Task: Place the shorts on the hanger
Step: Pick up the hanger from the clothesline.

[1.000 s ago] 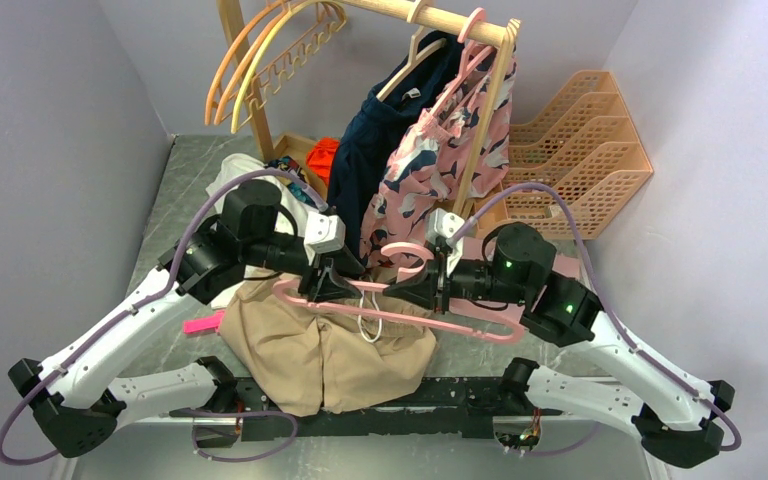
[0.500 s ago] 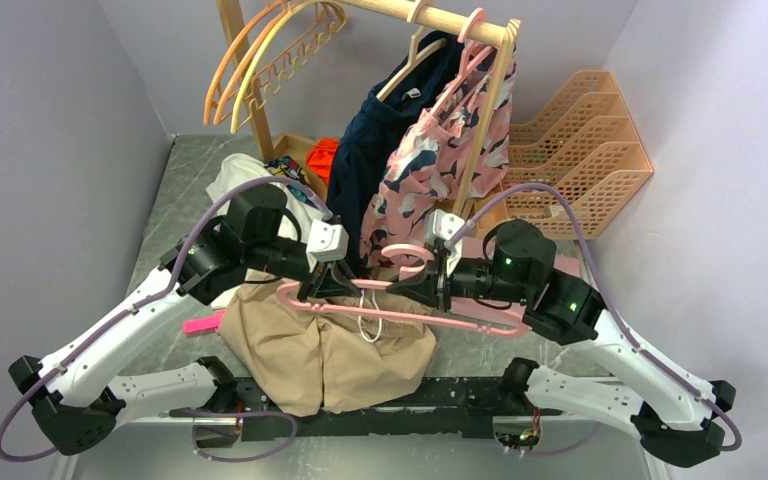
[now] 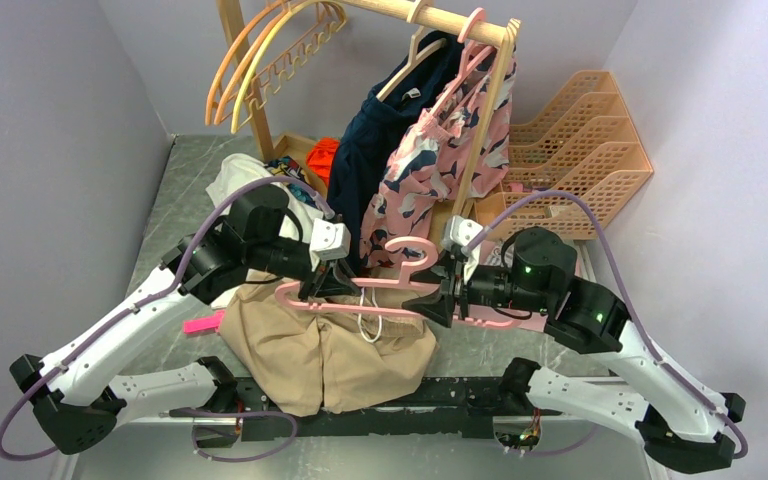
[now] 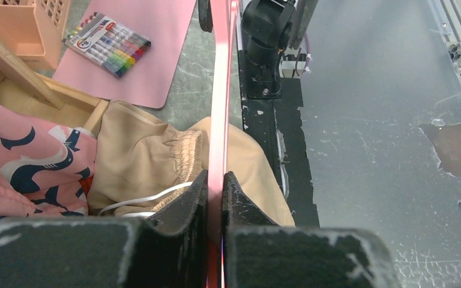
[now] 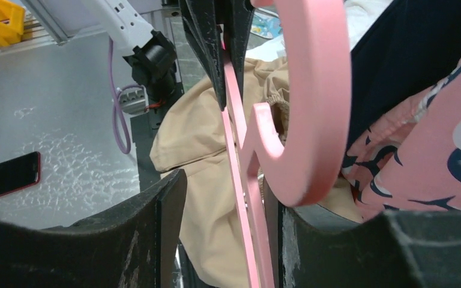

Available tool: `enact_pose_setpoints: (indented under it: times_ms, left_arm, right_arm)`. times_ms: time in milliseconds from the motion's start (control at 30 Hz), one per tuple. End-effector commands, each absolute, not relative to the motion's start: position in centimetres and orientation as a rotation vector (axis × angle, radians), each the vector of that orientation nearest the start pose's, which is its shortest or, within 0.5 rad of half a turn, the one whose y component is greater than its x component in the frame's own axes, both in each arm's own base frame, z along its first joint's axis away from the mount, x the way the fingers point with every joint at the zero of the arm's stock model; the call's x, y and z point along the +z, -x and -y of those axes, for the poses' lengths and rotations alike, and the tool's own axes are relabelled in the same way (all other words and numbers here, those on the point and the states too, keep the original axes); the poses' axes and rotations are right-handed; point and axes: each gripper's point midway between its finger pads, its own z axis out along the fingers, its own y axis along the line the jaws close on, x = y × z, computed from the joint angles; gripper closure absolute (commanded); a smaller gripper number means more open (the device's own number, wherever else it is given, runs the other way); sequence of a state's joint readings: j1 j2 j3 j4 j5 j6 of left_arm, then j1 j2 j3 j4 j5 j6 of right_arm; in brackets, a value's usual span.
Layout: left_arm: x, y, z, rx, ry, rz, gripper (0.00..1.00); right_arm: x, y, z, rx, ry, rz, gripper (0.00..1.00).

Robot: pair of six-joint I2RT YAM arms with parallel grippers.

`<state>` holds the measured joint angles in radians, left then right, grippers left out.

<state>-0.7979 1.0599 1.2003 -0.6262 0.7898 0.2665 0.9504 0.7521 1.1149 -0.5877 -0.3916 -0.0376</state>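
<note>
The tan shorts [image 3: 320, 350] lie crumpled on the table's near edge between the two arm bases, with the white drawstring [image 3: 365, 325] on top. The pink hanger [image 3: 380, 283] hangs level well above them, hook [image 3: 407, 250] up. My left gripper [image 3: 328, 285] is shut on the hanger's left part; in the left wrist view the pink bar [image 4: 219, 108] is pinched between the fingers of that gripper [image 4: 215, 175], above the shorts [image 4: 138, 162]. My right gripper [image 3: 438, 295] is open around the hanger's middle; the bar [image 5: 240, 156] runs close to the right finger of the gripper [image 5: 225, 180].
A wooden rack behind carries a navy garment [image 3: 380, 140], a patterned pink garment [image 3: 450, 150], and orange and yellow hangers [image 3: 260, 60]. A peach file organiser [image 3: 580, 140] stands back right. White cloth [image 3: 245, 175] lies back left. Markers [image 4: 108, 45] rest on a pink mat.
My left gripper closed on the hanger's left part. The right gripper has let go, opened and drawn back a little to the right. The hanger now sits more level.
</note>
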Motion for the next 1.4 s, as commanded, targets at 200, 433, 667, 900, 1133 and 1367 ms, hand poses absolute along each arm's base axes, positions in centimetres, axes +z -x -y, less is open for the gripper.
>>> enact_pose_setpoints:
  times_ms: [200, 433, 667, 900, 1133, 1367]
  left_arm:
    - [31.4, -11.3, 29.1, -1.163, -1.500, -1.428, 0.93]
    - [31.6, -11.0, 29.3, -1.177, -1.513, -1.421, 0.93]
    - [31.7, -10.9, 29.2, -1.171, -1.515, -1.415, 0.93]
    - [31.7, -10.5, 29.0, -1.177, -1.522, -1.393, 0.93]
    - [31.9, -9.8, 28.5, -1.183, -1.527, -1.353, 0.93]
    - [31.8, -9.5, 28.6, -1.210, -1.538, -1.334, 0.93]
  right_arm:
    - [35.7, -9.5, -24.4, 0.983, 1.132, -1.480, 0.57]
    - [35.7, -10.4, -25.5, 0.997, 1.099, -1.467, 0.64]
    - [35.1, -11.0, -25.6, 0.972, 1.091, -1.490, 0.67]
    - [35.0, -11.1, -24.3, 0.928, 1.055, -1.488, 0.52]
    - [35.0, -9.5, -24.5, 1.018, 1.079, -1.476, 0.47]
    - [36.3, -10.0, -25.5, 1.042, 1.055, -1.439, 0.47]
